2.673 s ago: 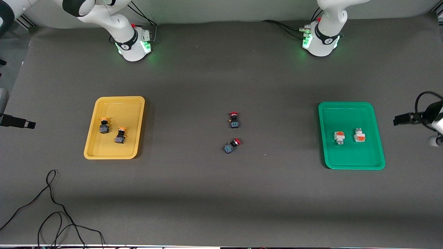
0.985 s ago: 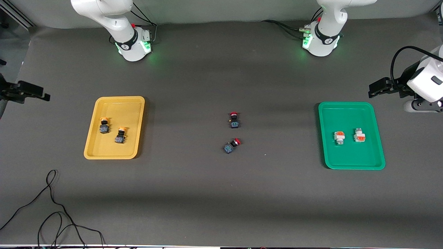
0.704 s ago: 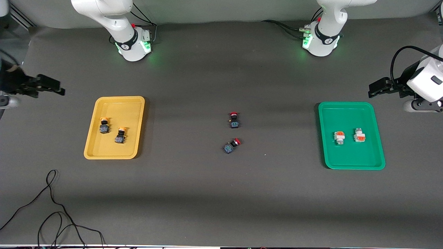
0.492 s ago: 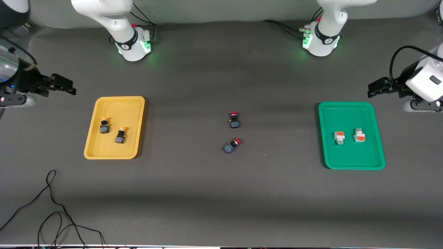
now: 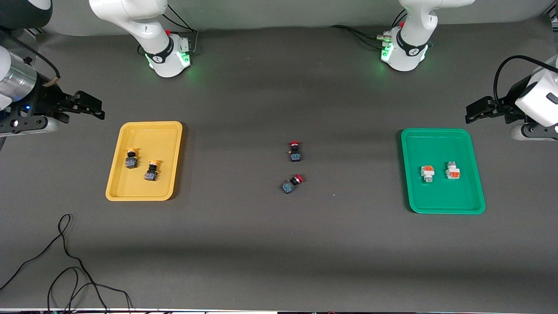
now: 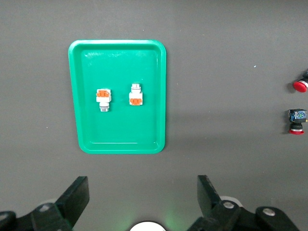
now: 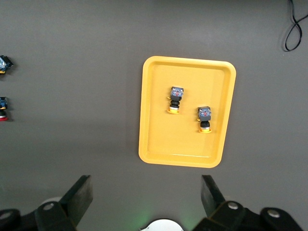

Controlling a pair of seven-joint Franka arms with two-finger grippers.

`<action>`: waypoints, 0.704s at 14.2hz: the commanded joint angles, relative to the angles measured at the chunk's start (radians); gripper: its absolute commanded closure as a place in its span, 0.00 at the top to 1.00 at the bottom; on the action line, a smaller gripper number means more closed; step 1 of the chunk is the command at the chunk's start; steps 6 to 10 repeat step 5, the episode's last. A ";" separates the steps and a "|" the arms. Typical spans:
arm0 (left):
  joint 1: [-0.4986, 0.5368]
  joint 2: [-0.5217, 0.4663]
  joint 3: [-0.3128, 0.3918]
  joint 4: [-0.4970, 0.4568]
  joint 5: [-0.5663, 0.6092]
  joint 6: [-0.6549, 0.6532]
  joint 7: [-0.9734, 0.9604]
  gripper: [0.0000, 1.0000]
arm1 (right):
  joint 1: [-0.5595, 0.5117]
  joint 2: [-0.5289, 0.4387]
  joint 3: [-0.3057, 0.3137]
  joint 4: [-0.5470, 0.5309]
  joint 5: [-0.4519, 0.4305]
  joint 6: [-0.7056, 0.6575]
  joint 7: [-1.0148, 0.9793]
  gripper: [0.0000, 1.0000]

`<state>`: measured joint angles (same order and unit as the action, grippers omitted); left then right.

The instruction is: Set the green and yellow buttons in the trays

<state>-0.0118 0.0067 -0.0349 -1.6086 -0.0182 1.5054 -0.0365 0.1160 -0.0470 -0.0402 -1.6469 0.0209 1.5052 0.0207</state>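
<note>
Yellow tray (image 5: pixel 144 192) sits at middle left of the front frame, toward the right arm's end of the table, and you can see two yellow-capped buttons lying inside it: one (image 5: pixel 131 158) farther from the front camera, the other (image 5: pixel 151 170) just beside it and nearer. Green tray (image 5: pixel 442 205) sits at middle right of the same frame, toward the left arm's end; in it you have two white-grey buttons with orange blocks, side by side but apart, one (image 5: pixel 427 173) toward the table's centre and one (image 5: pixel 453 171) toward the table's end. Two red-capped switches lie on the dark table mat (image 5: pixel 279 244) at frame centre, between the trays and well apart from both: one (image 5: pixel 295 151) farther from the camera, one (image 5: pixel 291 183) nearer and tilted. Your right gripper (image 5: pixel 89 109) hangs in the upper left of the front frame, over bare mat past the yellow tray's corner, fingers spread wide and holding nothing; its wrist view shows both fingers (image 7: pixel 82 195) parted with the yellow tray between them farther off. Your left gripper (image 5: pixel 478 110) hangs at upper right, over bare mat near the green tray's corner, likewise spread wide and empty, fingers (image 6: pixel 77 198) parted. A black cable (image 5: pixel 65 257) loops at lower left.
</note>
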 commanded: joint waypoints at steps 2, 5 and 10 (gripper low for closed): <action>-0.010 -0.001 0.010 0.018 0.001 0.001 0.006 1.00 | 0.025 0.021 -0.049 0.050 0.019 -0.013 0.007 1.00; -0.010 0.001 0.010 0.018 0.001 0.003 0.006 1.00 | 0.066 0.030 -0.112 0.053 0.057 -0.019 0.008 1.00; -0.010 0.001 0.010 0.018 0.001 0.003 0.006 1.00 | 0.066 0.030 -0.112 0.053 0.057 -0.019 0.008 1.00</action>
